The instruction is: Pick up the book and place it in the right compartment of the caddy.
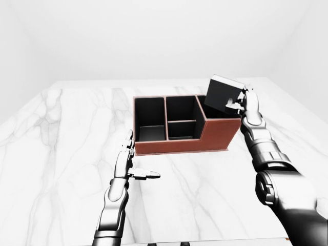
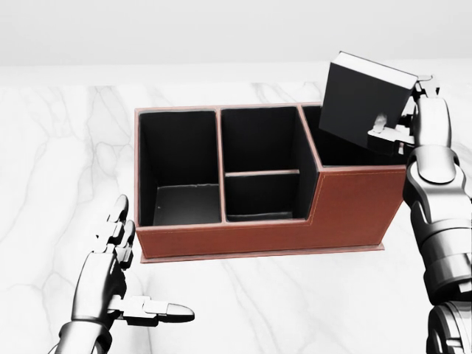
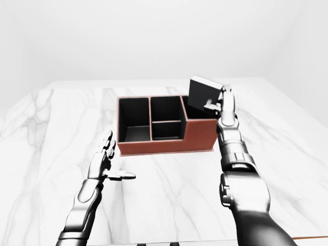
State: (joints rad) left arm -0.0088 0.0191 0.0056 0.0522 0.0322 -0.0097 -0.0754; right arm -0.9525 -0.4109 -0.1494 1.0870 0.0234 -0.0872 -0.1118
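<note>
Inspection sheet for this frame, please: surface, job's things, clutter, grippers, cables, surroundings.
Surface: white marble table, bare around the caddy.
Job's things: black book, tilted, lower corner dipping into the right compartment of the brown caddy; other compartments look empty.
Clutter: nothing seen.
Grippers: right hand shut on the book; left hand open, apart from the caddy at lower left of the head view.
Cables: nothing seen.
Surroundings: plain white walls.

One book [image 2: 363, 94], one caddy [image 2: 346, 210] of four compartments, two robot hands.
</note>
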